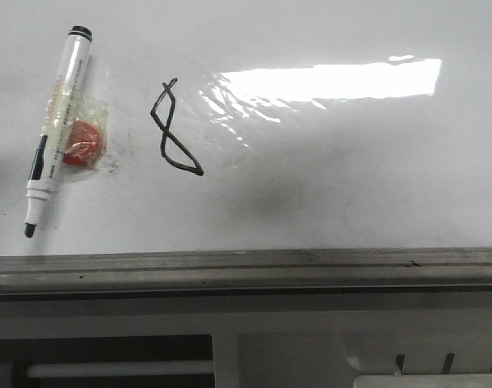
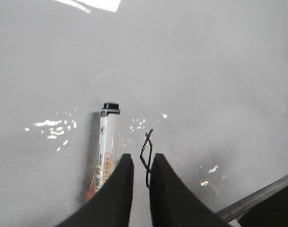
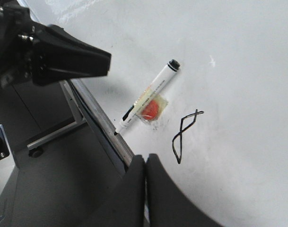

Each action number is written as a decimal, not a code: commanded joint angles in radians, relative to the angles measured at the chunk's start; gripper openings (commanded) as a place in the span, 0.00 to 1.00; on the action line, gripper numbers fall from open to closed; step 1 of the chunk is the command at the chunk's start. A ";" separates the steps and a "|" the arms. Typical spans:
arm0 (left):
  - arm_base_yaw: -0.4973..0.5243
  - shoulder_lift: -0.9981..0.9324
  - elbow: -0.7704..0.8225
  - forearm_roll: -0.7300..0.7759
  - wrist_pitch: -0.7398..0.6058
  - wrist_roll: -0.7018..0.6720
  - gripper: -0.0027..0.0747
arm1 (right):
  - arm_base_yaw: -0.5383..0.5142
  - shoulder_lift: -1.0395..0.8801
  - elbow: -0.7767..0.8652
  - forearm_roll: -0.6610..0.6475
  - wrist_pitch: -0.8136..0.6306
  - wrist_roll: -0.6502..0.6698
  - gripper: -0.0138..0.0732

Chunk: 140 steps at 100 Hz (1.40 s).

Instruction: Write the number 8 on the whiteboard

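Left gripper (image 2: 140,177): clenched, empty, above the marker (image 2: 104,151).
Right gripper (image 3: 145,175): clenched, empty, farther off.
Number 8 (image 1: 174,129): drawn on the whiteboard (image 1: 351,178), just right of the marker.
Marker axis: tip toward the edge rail (image 1: 246,263).

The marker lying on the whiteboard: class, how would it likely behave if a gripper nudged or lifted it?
The marker is a round barrel lying flat on the glossy whiteboard, so it would probably roll or slide. It looks like stiff plastic, likely light. The red piece taped to it might stop rolling.
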 commanded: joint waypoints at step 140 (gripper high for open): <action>0.004 -0.245 0.178 0.143 -0.040 -0.006 0.01 | -0.006 -0.968 0.652 -0.090 -0.245 0.000 0.09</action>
